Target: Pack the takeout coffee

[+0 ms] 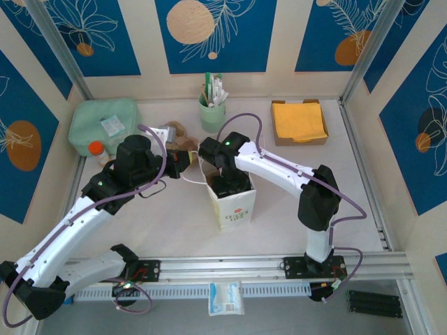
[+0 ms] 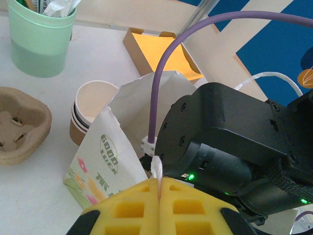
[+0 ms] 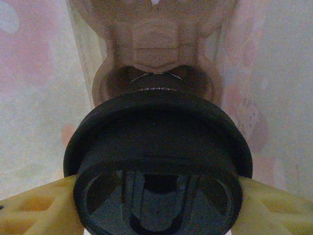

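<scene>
Right wrist view: the right claw [image 3: 157, 215] stands partly spread, its yellow fingers [image 3: 34, 208] touching either side of the takeout coffee [image 3: 159, 147] and holding it by its round black lid. The cup hangs inside the white paper bag [image 3: 29, 98], above a pulp cup carrier [image 3: 156, 44] that lies deeper in the bag; whether the cup touches that carrier I cannot tell. From the top external view the bag [image 1: 234, 206] stands upright on the bench [image 1: 174, 223] between the two arms, with the right claw [image 1: 227, 183] sunk into its open mouth. The left claw [image 1: 183, 162] sits just beside the bag's top edge. In the left wrist view its pads are pressed together — the left claw [image 2: 160, 183] pinches the bag's white string handle [image 2: 157, 169]. Behind the bag stand a stack of empty paper cups [image 2: 90, 110], a second pulp carrier [image 2: 19, 125] and a mint-green cup [image 2: 41, 44].
</scene>
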